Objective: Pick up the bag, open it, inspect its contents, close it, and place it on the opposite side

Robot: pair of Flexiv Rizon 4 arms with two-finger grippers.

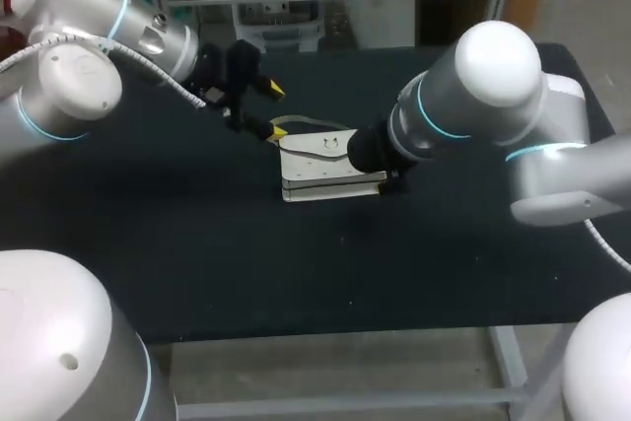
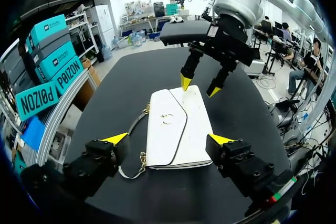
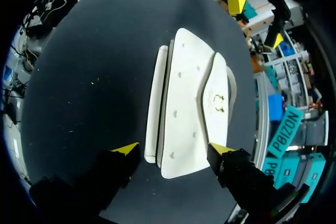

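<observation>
bag: the white bag [image 1: 320, 167] lay flat on the black table [image 1: 197, 244], about mid-table, flap side up and shut

left gripper: the left gripper [image 2: 169, 140] had its fingers spread wide, one on each side of the bag's near end. Couldn't tell if either was touching.

right gripper: the right gripper [image 3: 173, 149] was spread too, straddling the opposite end and pinching nothing

feel: looked like a stiff, boxy clutch with smooth faces, so I'd guess light, a bit slippery, and holding its shape when lifted

flap: the flap [image 2: 165, 127] had a small metal clasp [image 2: 167, 119] in the middle. Probably thin and bendy compared to the body.

strap: a flat strap [image 2: 143, 157] lay loose along one long side and would likely swing and snag

where to grab: my bet was across the narrow body near an end, clear of the flap edge, so the other gripper could lift the flap

risk: grabbing the strap alone would've let the bag dangle and twist
</observation>
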